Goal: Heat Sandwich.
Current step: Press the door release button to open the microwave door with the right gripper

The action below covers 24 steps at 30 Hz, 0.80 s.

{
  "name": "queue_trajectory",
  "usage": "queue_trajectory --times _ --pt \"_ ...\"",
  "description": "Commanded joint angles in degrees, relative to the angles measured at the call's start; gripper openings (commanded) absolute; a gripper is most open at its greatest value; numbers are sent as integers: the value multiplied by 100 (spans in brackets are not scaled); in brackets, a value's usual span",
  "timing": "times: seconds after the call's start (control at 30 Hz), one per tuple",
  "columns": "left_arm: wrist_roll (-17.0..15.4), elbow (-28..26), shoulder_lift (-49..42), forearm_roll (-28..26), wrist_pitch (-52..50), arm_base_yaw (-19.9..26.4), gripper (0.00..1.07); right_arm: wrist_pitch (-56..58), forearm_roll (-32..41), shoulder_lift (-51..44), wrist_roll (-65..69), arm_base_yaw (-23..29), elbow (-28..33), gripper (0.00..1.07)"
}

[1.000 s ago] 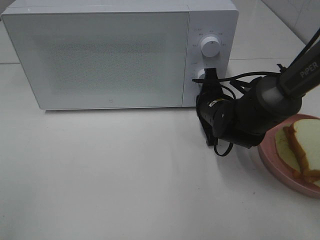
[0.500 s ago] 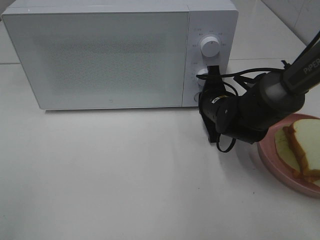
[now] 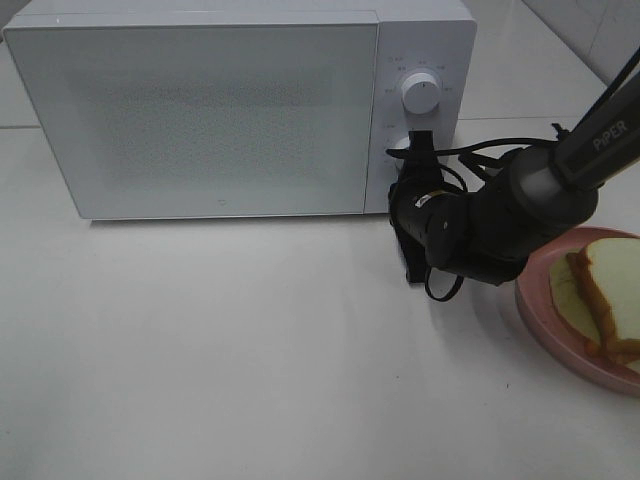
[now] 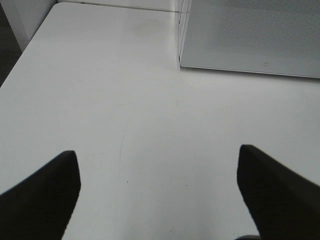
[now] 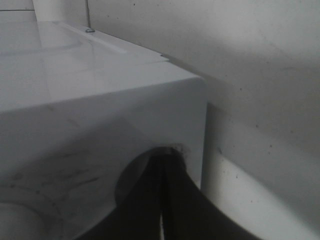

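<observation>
Two tools here: my right tool point(image 3: 419, 142) is pinched fully shut, tips against the microwave point(image 3: 200, 110) control panel point(image 3: 445, 55); left tool point(image 4: 157, 170) gapes wide, holding nothing.

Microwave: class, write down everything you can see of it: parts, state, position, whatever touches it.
The microwave is a white boxy oven standing at the back of the white table. Its wide door with a speckled grey window is closed. The panel at its right carries two round knobs, the lower partly hidden. The shut right gripper touches that lower panel.
</observation>
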Motion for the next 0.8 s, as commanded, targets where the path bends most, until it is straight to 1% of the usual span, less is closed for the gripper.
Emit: queue_trajectory --times 0.03,0.13,0.37,0.8 --pt "-34 17 -97 0 -74 11 80 -1203 -390 -57 126 -149 -292 0" --pt "-34 17 -97 0 -74 11 80 -1610 -424 -57 195 -149 -292 0" --pt "-34 17 -97 0 -74 11 80 -1845 -430 -52 292 -149 -292 0" --pt "-34 17 -97 0 -74 11 80 -1828 -418 -52 309 -149 -292 0"
